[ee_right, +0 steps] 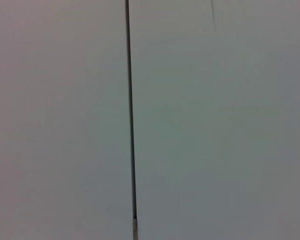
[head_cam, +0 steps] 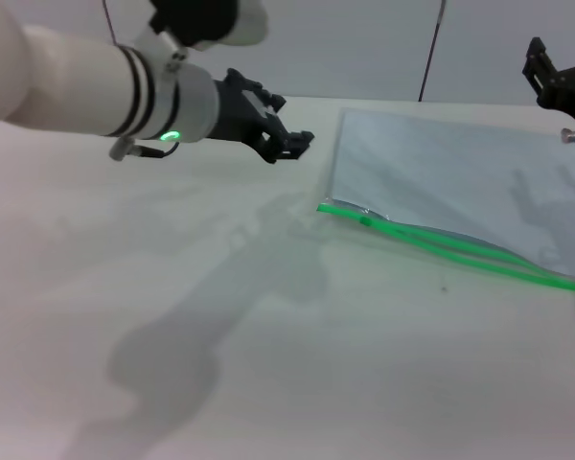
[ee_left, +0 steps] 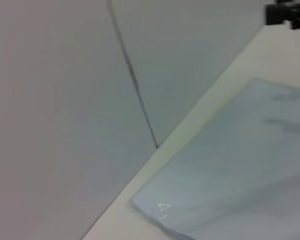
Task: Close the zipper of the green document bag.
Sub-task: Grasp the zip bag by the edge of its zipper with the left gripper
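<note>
The green document bag (head_cam: 441,177) lies flat on the table at the right, a pale blue-grey translucent pouch. Its bright green zipper (head_cam: 460,249) runs along the near long edge, and its two strips stand apart over most of the length. A small green slider (head_cam: 366,219) sits near the zipper's left end. My left gripper (head_cam: 289,148) hovers above the table just left of the bag's far left corner, open and holding nothing. High at the far right hangs my right gripper (head_cam: 556,77), over the bag's far side. The left wrist view shows the bag's surface (ee_left: 240,170).
The pale table (head_cam: 172,316) stretches wide to the left and in front of the bag. A grey wall (head_cam: 364,48) with dark vertical seams stands behind the table's far edge. The right wrist view shows only that wall (ee_right: 215,120).
</note>
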`<state>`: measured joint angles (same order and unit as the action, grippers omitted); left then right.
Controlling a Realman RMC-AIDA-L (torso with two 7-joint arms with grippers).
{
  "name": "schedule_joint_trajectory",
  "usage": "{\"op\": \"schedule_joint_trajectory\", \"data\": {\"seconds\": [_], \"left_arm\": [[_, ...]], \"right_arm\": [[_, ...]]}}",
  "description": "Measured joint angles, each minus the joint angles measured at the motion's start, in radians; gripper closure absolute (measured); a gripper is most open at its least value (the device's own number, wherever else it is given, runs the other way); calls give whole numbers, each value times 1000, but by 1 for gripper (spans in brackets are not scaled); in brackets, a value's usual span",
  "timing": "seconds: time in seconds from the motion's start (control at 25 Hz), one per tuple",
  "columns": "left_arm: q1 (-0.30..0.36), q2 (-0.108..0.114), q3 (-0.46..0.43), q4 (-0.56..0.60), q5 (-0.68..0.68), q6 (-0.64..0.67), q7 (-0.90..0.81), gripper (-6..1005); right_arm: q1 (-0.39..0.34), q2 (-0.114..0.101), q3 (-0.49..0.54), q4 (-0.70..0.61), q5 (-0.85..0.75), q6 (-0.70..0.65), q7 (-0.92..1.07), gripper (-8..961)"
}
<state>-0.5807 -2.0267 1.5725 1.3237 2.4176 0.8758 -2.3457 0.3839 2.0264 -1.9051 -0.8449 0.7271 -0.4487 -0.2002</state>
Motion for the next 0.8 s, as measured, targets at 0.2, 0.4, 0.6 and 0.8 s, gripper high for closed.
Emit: {"op": "schedule_joint_trajectory", "data": {"seconds": [0.2, 0.4, 0.6, 0.8], "left_arm": [[-20, 3, 77, -7, 18, -1, 76, 384], [-39, -1, 167, -33, 98, -20, 148, 340], [-62, -2, 238, -66, 166, -49, 143, 296], [-70, -3, 298, -82, 216, -91, 143, 288]], "right_arm": [[3, 0, 0, 1, 0, 1, 4, 306], [4, 0, 0, 4, 0, 1, 4, 306], [14, 0, 0, 13, 0, 8, 5, 306], [16, 0, 0, 15, 0, 11, 7, 306]]}}
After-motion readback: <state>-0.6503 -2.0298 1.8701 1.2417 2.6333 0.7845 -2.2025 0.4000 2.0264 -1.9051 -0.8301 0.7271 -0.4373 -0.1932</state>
